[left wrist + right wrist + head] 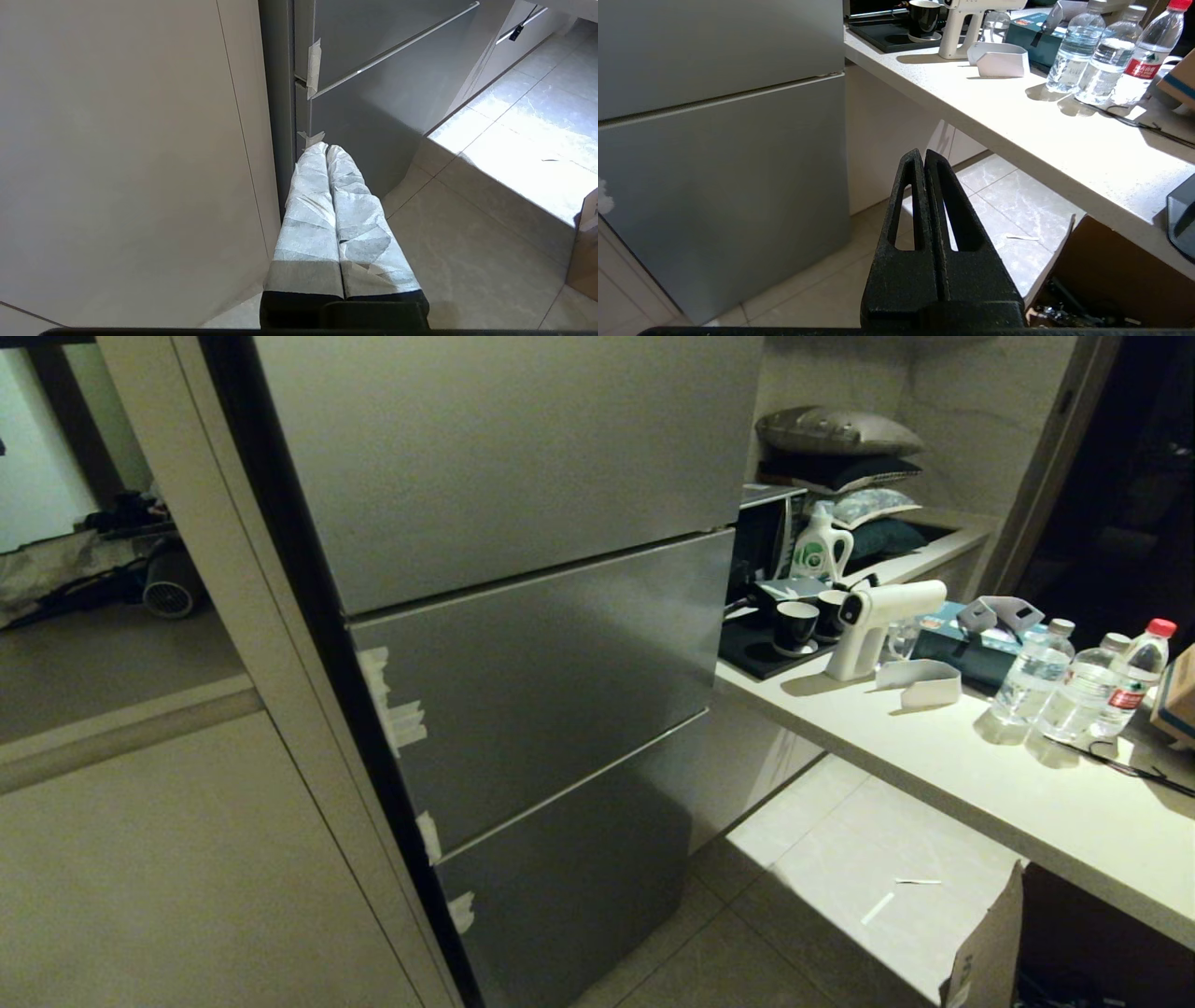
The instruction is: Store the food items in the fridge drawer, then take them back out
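The grey fridge (523, 691) stands shut before me, its three door panels closed with whitish tape scraps (397, 709) along their left edge. The fridge drawer and the food items are hidden. Neither arm shows in the head view. My left gripper (326, 148), its fingers wrapped in white tape, is shut and empty, pointing at the lower left corner of the fridge (373, 116). My right gripper (923, 155) is black, shut and empty, hanging over the floor between the fridge (719, 163) and the counter.
A pale counter (980, 775) runs along the right with water bottles (1074, 681), a white spray gun (878, 616), cups on a black tray (794, 627) and a detergent bottle (822, 546). A cardboard box (990, 943) sits beneath it. A cabinet wall (187, 859) flanks the fridge's left.
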You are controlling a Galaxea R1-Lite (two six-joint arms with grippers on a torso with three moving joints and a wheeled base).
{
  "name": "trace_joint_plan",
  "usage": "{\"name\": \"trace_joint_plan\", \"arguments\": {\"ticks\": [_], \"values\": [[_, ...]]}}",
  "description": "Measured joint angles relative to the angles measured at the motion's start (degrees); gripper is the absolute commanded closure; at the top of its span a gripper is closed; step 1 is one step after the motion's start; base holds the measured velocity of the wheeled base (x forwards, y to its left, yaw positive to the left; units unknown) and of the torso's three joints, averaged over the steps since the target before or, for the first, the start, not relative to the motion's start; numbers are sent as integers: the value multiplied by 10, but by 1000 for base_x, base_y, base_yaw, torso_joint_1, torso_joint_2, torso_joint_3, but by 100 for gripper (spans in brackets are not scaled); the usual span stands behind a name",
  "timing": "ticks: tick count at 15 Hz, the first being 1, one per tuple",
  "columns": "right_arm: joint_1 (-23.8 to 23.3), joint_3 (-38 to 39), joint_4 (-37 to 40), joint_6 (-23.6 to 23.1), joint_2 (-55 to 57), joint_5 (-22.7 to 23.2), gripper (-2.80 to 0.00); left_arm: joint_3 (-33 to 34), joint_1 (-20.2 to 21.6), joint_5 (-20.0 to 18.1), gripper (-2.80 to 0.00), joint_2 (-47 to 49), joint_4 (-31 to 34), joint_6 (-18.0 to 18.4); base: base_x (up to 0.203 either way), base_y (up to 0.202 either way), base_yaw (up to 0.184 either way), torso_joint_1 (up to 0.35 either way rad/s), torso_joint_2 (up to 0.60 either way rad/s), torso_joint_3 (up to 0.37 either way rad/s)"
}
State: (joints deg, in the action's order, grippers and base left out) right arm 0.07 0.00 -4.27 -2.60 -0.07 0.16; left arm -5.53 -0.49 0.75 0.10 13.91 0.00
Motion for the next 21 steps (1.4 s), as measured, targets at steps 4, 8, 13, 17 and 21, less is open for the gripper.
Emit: {"name": "trace_joint_plan", "arguments": {"ticks": [4, 8, 13, 17, 21], "values": [[0, 0, -2, 28, 0, -2, 0, 0, 0, -1, 0, 0, 0, 2, 0, 0, 0, 0, 0, 0], [0, 0, -3, 29, 0, -4, 0, 0, 0, -2, 0, 0, 0, 2, 0, 0, 0, 0, 0, 0], [0, 0, -2, 29, 0, -4, 0, -8, 0, -10, 0, 1, -9, 0, 0, 0, 0, 0, 0, 0], [0, 0, -2, 28, 0, -3, 0, -106, -1, -41, 0, 84, -51, -32, 0, 0, 0, 0, 0, 0], [0, 0, -3, 28, 0, -3, 0, -212, -4, -49, 0, 291, -113, -95, 0, 0, 0, 0, 0, 0]]}}
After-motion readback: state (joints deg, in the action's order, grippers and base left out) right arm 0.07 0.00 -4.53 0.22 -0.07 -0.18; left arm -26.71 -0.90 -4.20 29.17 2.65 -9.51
